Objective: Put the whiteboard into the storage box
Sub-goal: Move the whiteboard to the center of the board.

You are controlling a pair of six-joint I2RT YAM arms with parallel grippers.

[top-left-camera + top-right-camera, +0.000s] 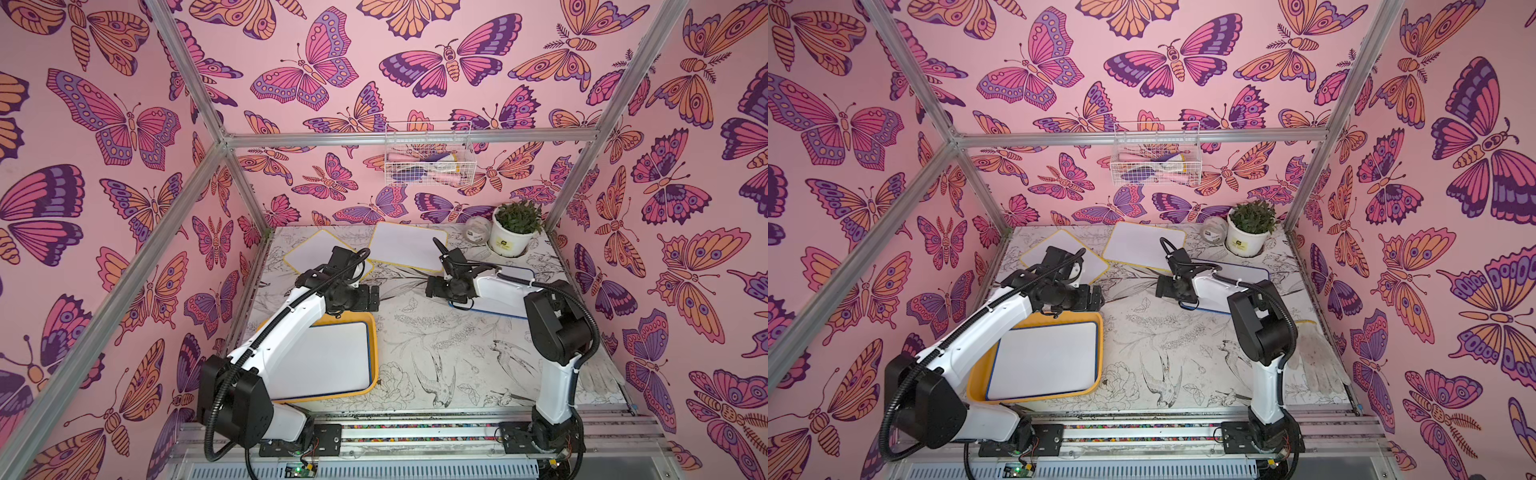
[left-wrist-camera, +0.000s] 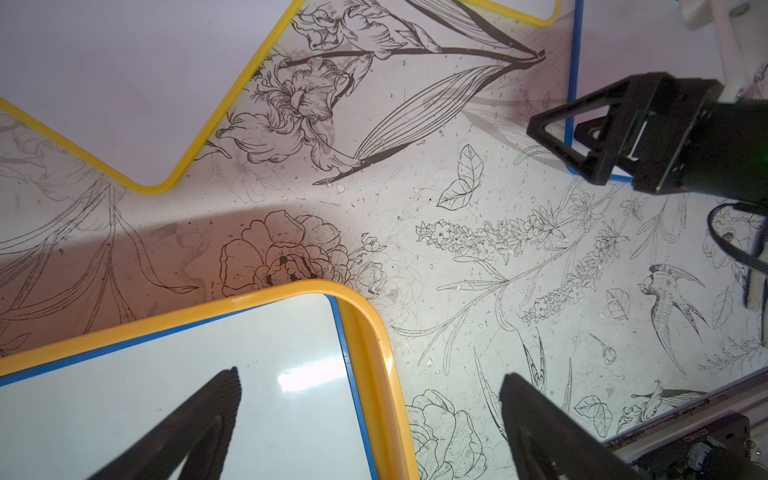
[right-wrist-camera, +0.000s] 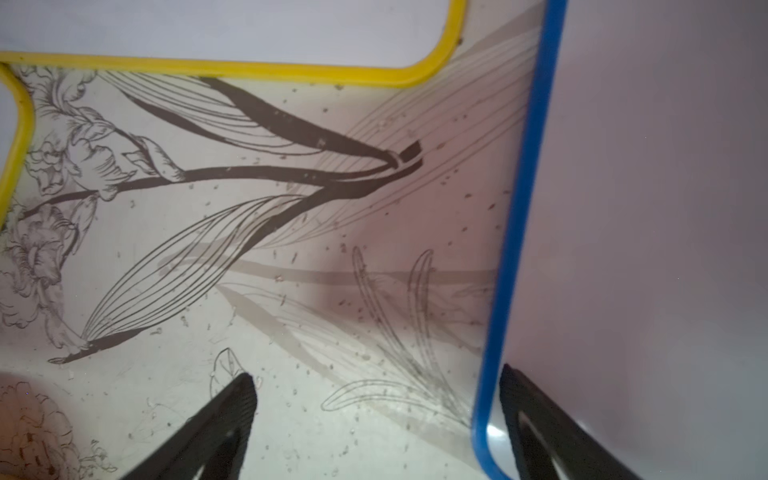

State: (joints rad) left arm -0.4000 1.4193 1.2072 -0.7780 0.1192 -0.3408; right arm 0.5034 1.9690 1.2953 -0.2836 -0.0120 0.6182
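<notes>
The storage box is a shallow yellow-orange tray at the front left, and a blue-framed whiteboard lies flat inside it. My left gripper hovers open over the box's far corner rim, holding nothing. A second blue-framed whiteboard lies on the table at the right, largely under my right arm. My right gripper is open low at that board's left edge. One finger is over the board and the other over the table, with the blue frame between them. Two yellow-framed whiteboards lie at the back.
A potted plant and a clear round container stand at the back right. A white wire basket hangs on the rear wall. A glove lies at the right edge. The two grippers face each other mid-table.
</notes>
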